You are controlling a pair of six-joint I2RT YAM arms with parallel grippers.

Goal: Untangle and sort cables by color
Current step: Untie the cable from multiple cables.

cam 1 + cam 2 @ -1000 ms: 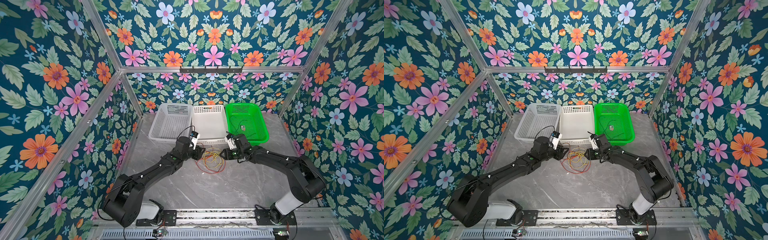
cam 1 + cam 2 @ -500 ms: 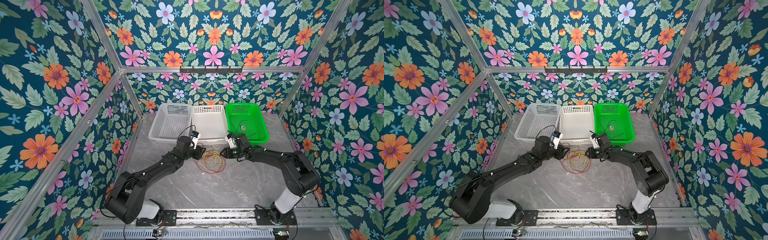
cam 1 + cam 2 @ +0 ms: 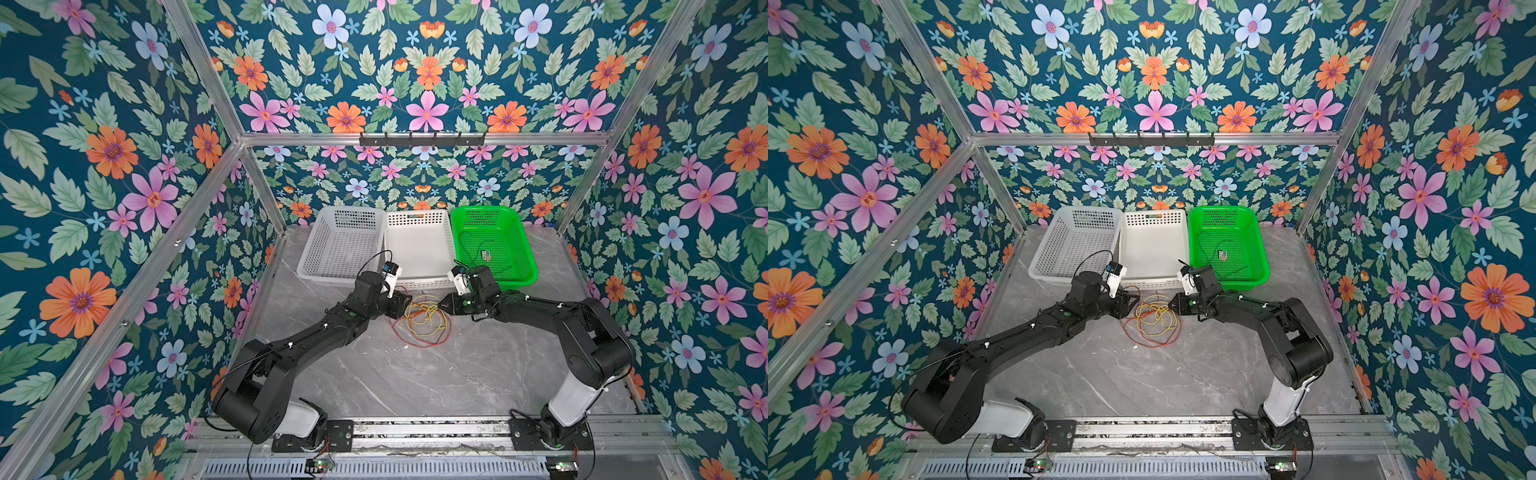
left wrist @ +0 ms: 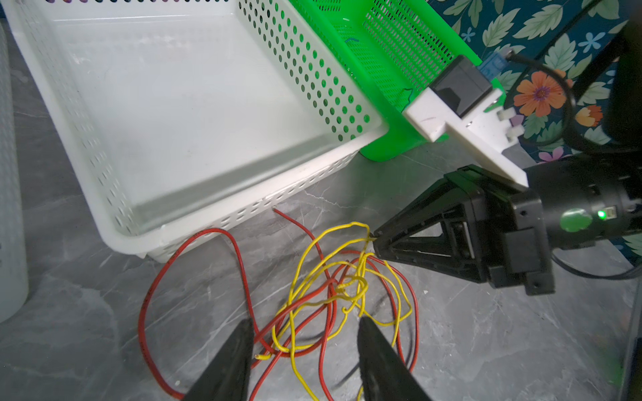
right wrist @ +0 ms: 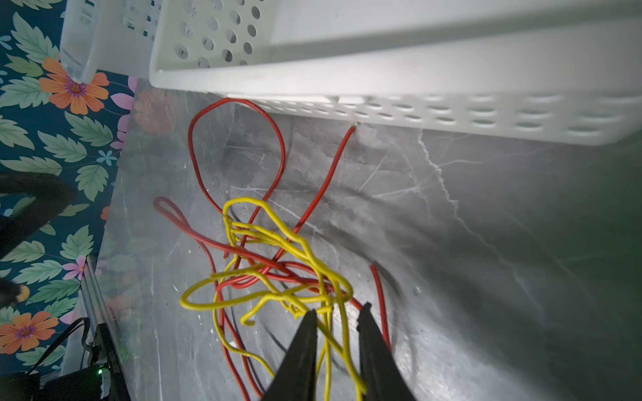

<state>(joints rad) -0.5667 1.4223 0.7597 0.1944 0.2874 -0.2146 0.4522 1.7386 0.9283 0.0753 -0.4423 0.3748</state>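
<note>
Nearest: grey marbled table (image 3: 415, 382), with 2 black arms mounted at its near edge, both reaching toward the middle. Left gripper (image 4: 305, 322): fingers half open and empty, well above one side of the tangle, touching nothing as far as the view shows. Right gripper (image 5: 338, 310): jaws narrowed to a slim gap with yellow strands running through it, not yet clamped by the wrist view. Tangle of cables (image 3: 424, 322): loose on the table between the 2 grippers, just in front of the baskets, with yellow cable (image 5: 264, 208) knotted through red cable (image 5: 278, 139). Step in hand, judged: seizing yellow to draw it clear. Best done by shutting on yellow alone with red outside the pads, having the left pin a red loop to the table, then pulling slowly away from the knot and easing off if red rises with it. Count in tangle: 2 colours; strands per colour uncertain, since the overlaps hide the ends. Farther: 3 baskets side by side against the back wall, namely 1 mesh white basket (image 3: 328, 279), 1 smooth-floored white basket (image 3: 417, 286), both showing nothing inside, and 1 green basket (image 3: 517, 284) holding at least 1 dark green cable (image 4: 405, 93).
</note>
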